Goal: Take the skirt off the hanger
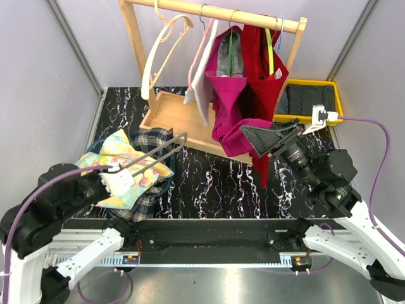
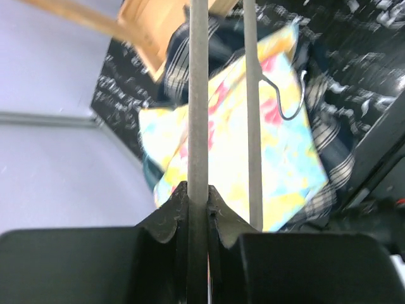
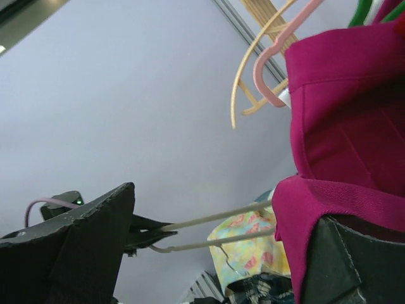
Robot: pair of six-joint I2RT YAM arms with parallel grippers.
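Left pincer (image 1: 120, 179) clenched on grey wire hanger (image 1: 158, 152), over floral cloth (image 1: 120, 149) by bench's (image 1: 209, 180) left edge. Right pincer (image 1: 272, 134) released, spread wide. Magenta skirt (image 1: 231, 101) hung from rack (image 1: 221, 11), hem draped across my right finger.

Magenta skirt (image 1: 229, 111), red garment (image 1: 261, 63), floral yellow-pink-blue cloth (image 1: 120, 152), navy-and-white plaid fabric (image 1: 154, 138), grey metal hanger (image 2: 197, 95), cream hanger (image 3: 235, 88), pale wooden rack (image 1: 135, 38), yellow bin (image 1: 313, 82), black tabletop (image 1: 209, 183) with white marble veining.

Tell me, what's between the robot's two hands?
In the top view, a grey wire hanger, clamped in the left gripper jaws, reaches toward the right gripper; hanging magenta cloth fills the rest.
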